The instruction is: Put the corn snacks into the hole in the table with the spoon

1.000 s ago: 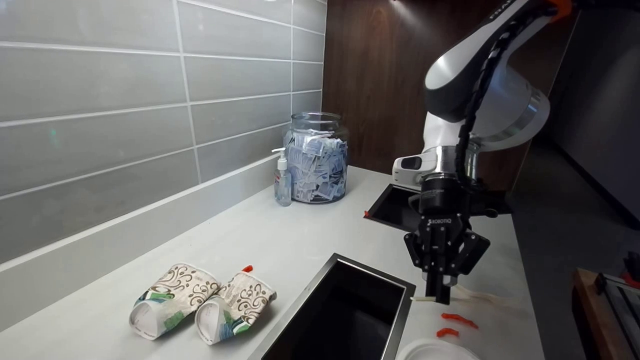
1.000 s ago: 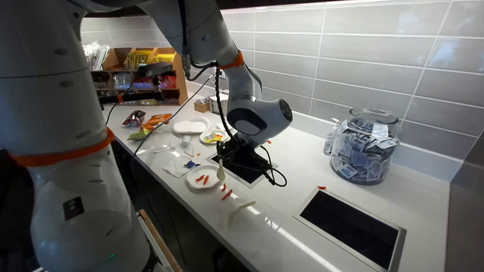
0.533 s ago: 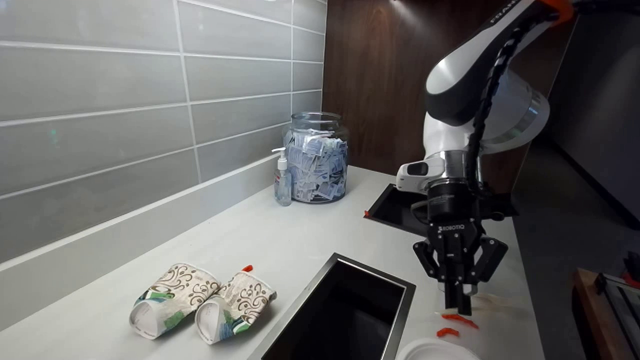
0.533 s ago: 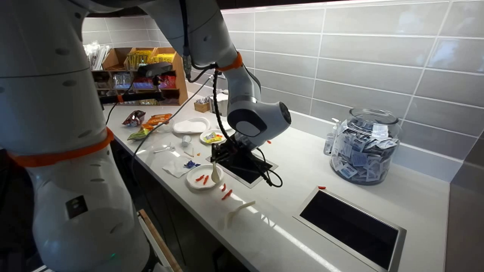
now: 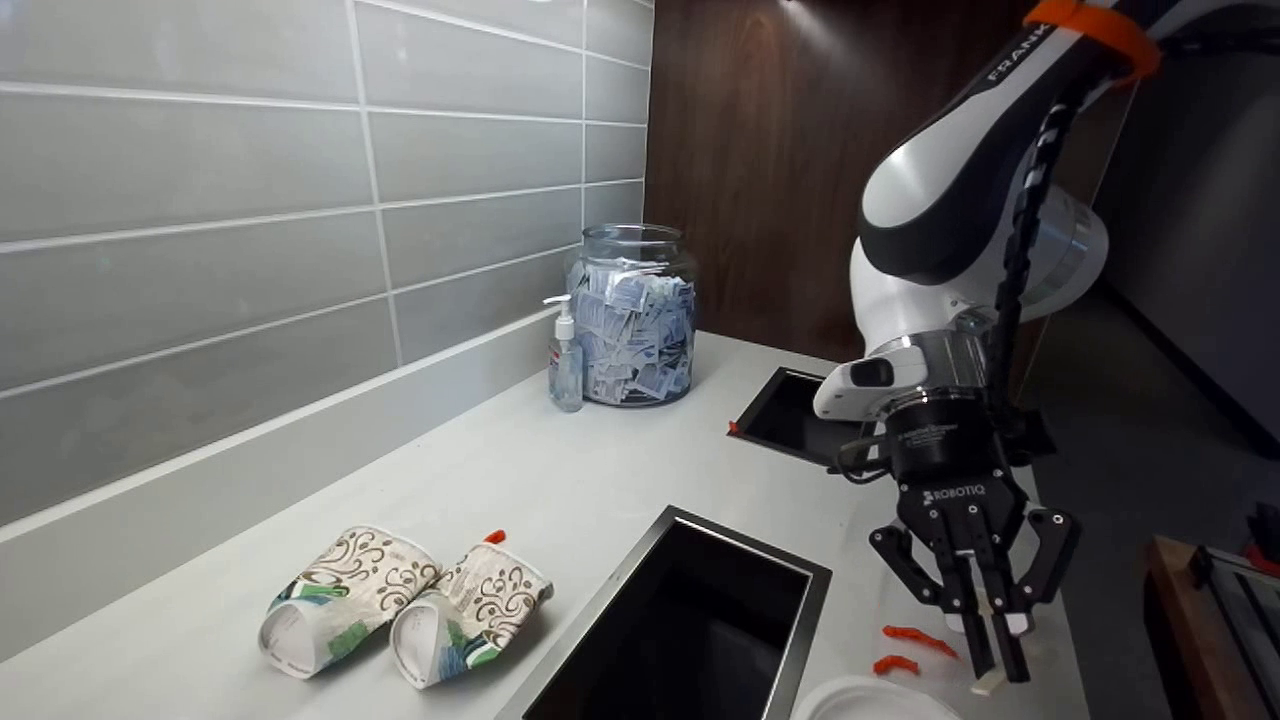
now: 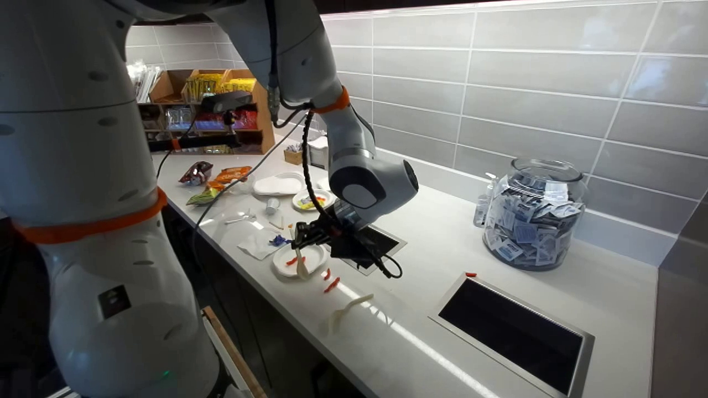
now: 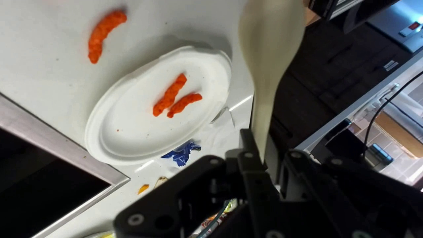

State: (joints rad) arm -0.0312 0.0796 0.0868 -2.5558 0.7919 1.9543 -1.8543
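Table: long off-white countertop.
Hole A: dark steel-rimmed cut-out.
Hole B: same kind.
Glass jar: on table near Hole B.
Gripper: clamped on spoon handle, fingers angled down.
Plate: white, on table just beside Hole A.
Spoon: cream, in grip, bowl end past fingertips; contact with plate unclear.
Corn snacks: two on plate, two on table just beside it, one at Hole B corner, one beside patterned paper cup.
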